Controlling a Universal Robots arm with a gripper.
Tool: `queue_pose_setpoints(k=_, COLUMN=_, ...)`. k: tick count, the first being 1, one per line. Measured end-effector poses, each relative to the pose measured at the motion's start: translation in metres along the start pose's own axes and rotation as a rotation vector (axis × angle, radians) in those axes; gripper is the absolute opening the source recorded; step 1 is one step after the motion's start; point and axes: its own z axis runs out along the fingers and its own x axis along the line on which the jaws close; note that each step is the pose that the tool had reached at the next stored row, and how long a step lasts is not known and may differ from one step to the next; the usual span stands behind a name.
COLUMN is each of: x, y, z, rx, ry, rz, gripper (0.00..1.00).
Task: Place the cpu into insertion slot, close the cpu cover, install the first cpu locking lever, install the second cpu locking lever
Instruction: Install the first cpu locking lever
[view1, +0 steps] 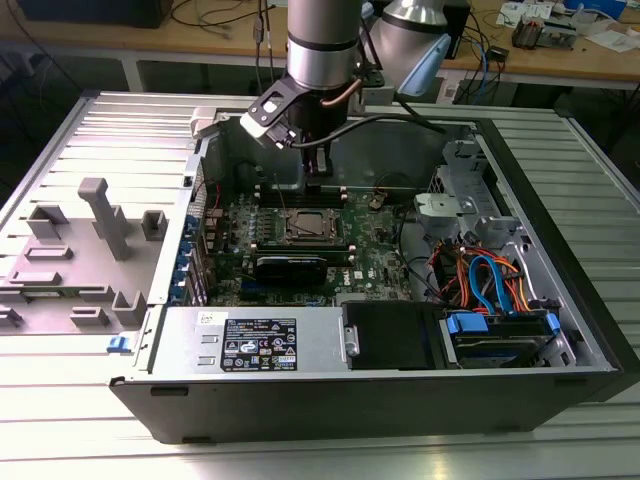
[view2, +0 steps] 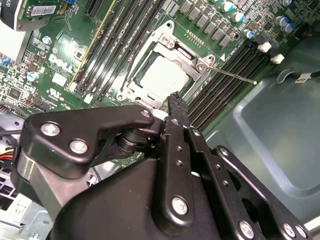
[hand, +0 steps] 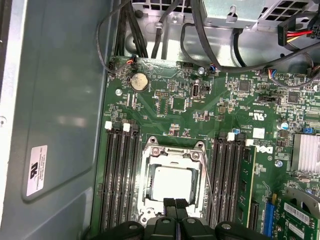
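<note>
The cpu (hand: 172, 184) lies with its silver-grey top up in the insertion slot (hand: 148, 186) on the green motherboard. The silvery cpu cover (hand: 172, 154) lies flat around it as a frame. In the second wrist view the cpu (view2: 161, 75) sits inside the cover (view2: 186, 56), and a thin locking lever (view2: 232, 75) sticks out sideways from the socket corner. Another thin lever (hand: 209, 192) runs along the socket's side. My gripper (hand: 175, 202) is shut with nothing between its fingers and hovers at the socket's edge. The exterior view has the gripper (view1: 318, 178) just behind the slot (view1: 305, 228).
Black memory slots (hand: 120, 180) flank the socket on both sides, with one green module (hand: 245, 185) seated. That module stands in front of the socket. Cables and a drive cage (view1: 490, 280) fill the case at the exterior view's right; case walls (hand: 55, 115) stand close.
</note>
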Motion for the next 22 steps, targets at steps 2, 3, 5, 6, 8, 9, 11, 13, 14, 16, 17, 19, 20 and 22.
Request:
queue_pose_setpoints(k=2, x=0.0, y=0.0, z=-0.0021, rx=0.0, ry=0.0, rz=0.0, gripper=0.11)
queue_pose_setpoints(k=3, x=0.0, y=0.0, z=-0.0026, rx=0.0, ry=0.0, rz=0.0, gripper=0.11)
queue_pose_setpoints(k=5, x=0.0, y=0.0, z=-0.0041, rx=-0.0001, ry=0.0, rz=0.0, gripper=0.11)
queue_pose_setpoints(k=6, x=0.0, y=0.0, z=-0.0047, rx=0.0, ry=0.0, rz=0.0, gripper=0.11)
queue_pose_setpoints(k=8, x=0.0, y=0.0, z=-0.0062, rx=-0.0001, ry=0.0002, rz=0.0, gripper=0.11)
queue_pose_setpoints(k=9, x=0.0, y=0.0, z=-0.0066, rx=-0.0001, ry=0.0001, rz=0.0, gripper=0.11)
queue_pose_setpoints(k=11, x=0.0001, y=0.0, z=-0.0078, rx=0.0, ry=0.0, rz=0.0, gripper=0.11)
queue_pose_setpoints(k=13, x=0.0001, y=0.0, z=-0.0093, rx=0.0, ry=0.0, rz=0.0, gripper=0.11)
queue_pose_setpoints(k=14, x=0.0001, y=0.0, z=-0.0101, rx=-0.0002, ry=0.0002, rz=0.0, gripper=0.11)
queue_pose_setpoints(k=16, x=0.0001, y=0.0, z=-0.0111, rx=0.0, ry=0.0, rz=0.0, gripper=0.11)
queue_pose_setpoints(k=17, x=0.0001, y=0.0, z=-0.0114, rx=-0.0002, ry=0.0002, rz=0.0, gripper=0.11)
queue_pose_setpoints(k=19, x=0.0001, y=0.0, z=-0.0115, rx=-0.0002, ry=0.0003, rz=0.0, gripper=0.11)
queue_pose_setpoints(k=20, x=0.0001, y=0.0, z=-0.0116, rx=0.0, ry=0.0001, rz=0.0, gripper=0.11)
queue_pose_setpoints(k=22, x=0.0001, y=0.0, z=-0.0117, rx=-0.0001, ry=0.0, rz=0.0, gripper=0.11)
